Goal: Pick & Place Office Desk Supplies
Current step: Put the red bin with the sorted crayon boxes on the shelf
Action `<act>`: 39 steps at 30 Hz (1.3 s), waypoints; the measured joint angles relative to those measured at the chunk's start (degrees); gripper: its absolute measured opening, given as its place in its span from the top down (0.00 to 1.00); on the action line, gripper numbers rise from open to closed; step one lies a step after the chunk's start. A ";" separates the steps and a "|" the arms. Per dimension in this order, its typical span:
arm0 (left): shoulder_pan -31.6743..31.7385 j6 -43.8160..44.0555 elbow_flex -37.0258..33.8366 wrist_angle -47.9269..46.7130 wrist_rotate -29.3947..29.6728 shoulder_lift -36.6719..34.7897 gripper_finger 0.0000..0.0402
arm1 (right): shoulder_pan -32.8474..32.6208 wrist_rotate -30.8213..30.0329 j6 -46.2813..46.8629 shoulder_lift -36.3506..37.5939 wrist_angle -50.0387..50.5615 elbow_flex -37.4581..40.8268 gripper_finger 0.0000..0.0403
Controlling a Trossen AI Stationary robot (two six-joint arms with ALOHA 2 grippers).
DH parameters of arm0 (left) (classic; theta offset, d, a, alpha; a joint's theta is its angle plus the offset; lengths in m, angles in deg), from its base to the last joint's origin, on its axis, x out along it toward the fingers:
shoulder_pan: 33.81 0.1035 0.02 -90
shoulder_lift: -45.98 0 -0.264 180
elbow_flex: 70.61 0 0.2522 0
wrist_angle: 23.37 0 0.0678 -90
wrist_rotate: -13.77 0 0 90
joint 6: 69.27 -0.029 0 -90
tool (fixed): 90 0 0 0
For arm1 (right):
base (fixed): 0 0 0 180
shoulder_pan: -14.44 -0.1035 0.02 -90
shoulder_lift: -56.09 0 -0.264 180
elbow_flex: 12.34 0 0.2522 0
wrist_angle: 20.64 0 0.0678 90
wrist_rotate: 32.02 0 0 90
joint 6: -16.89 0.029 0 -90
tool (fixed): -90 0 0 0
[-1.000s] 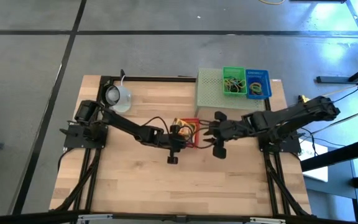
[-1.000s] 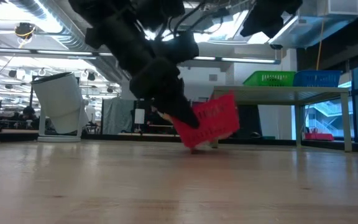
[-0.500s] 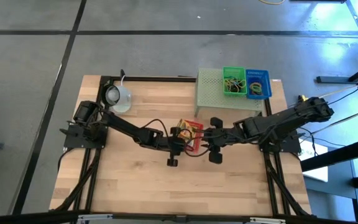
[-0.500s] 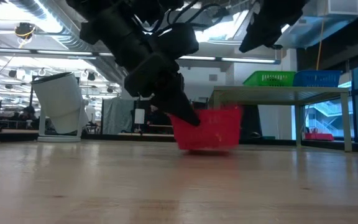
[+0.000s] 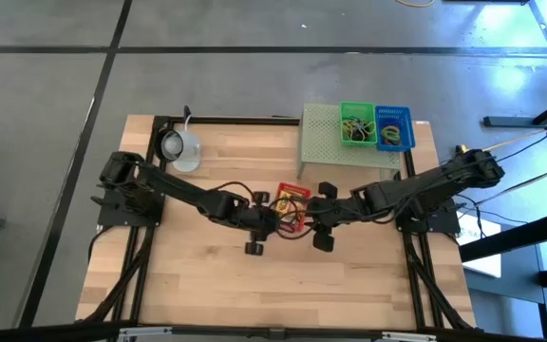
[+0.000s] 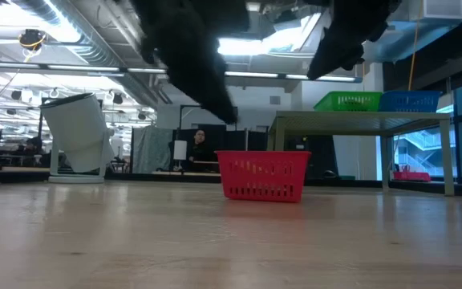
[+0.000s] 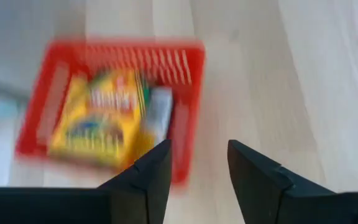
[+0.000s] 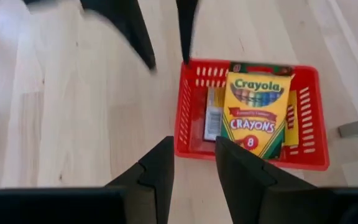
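Note:
A small red basket stands flat on the table's middle. In it a yellow crayon box leans over a small white-labelled item. My left gripper hangs open above the basket's left side, clear of it. My right gripper is open too, above the basket's right side, with nothing between its fingers. The right wrist view shows the left gripper beyond the basket.
A pale green perforated stand at the far right carries a green basket and a blue basket holding small coloured loops. A pale round mug-like object sits at the far left. Bare wood lies toward the near edge.
My left gripper held the red basket tilted off the table, set it down flat, opened, let go and rose clear of it. The basket now stands level on its base. My right gripper has come down and toward the table's left, closer to the basket.

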 joint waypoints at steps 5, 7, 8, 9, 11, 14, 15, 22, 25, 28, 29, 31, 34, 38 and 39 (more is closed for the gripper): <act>-1.29 10.88 2.87 -15.62 0.27 -3.36 0.62 | 0.00 0.96 -4.93 -5.31 -5.53 -0.02 0.69; -1.96 16.13 2.87 -20.31 1.29 -4.90 0.62 | 0.16 1.92 -7.42 -8.12 -8.76 -0.02 0.67; -2.31 18.52 2.87 -22.32 2.00 -5.60 0.62 | 0.28 2.03 -8.57 -9.59 -10.94 -0.02 0.65; -2.80 20.54 2.87 -24.55 2.81 -6.27 0.62 | 0.48 2.15 -9.27 -10.98 -12.56 -0.02 0.64; -3.82 23.94 2.87 -29.61 4.44 -7.61 0.63 | 1.00 2.14 -10.29 -13.53 -15.47 -0.02 0.60; -5.35 27.99 2.87 -35.51 6.75 -9.80 0.65 | 1.87 1.92 -10.58 -16.48 -17.30 -0.06 0.54; -5.91 29.35 2.87 -37.04 7.56 -10.49 0.66 | 2.22 1.77 -10.58 -17.36 -17.46 -0.11 0.52; -8.88 34.65 2.86 -40.87 13.34 -13.48 0.72 | 3.67 2.02 -6.67 -22.67 -17.26 -0.11 0.47; -9.45 34.80 2.85 -40.83 14.20 -13.77 0.73 | 3.63 2.16 -5.52 -23.92 -17.27 -0.11 0.50; -9.89 34.82 2.83 -40.90 15.00 -13.88 0.75 | 3.61 3.36 -5.56 -24.30 -17.25 -0.11 0.56; -9.89 34.80 2.83 -40.96 15.12 -13.91 0.75 | 3.61 3.76 -5.60 -24.30 -17.27 -0.11 0.60; -9.89 34.80 2.83 -40.92 15.19 -13.90 0.76 | 3.64 4.87 -5.60 -24.30 -17.27 -0.11 0.67; -9.89 34.82 2.83 -40.94 16.20 -13.90 0.76 | 3.63 5.92 -5.60 -24.30 -17.25 -0.11 0.80; -9.89 34.80 2.83 -40.95 17.12 -13.90 0.77 | 3.61 5.70 -5.99 -24.29 -17.07 -0.13 0.97; -9.89 34.81 2.83 -40.94 17.12 -13.90 0.77 | 3.51 5.61 -6.12 -24.18 -16.91 -0.13 0.97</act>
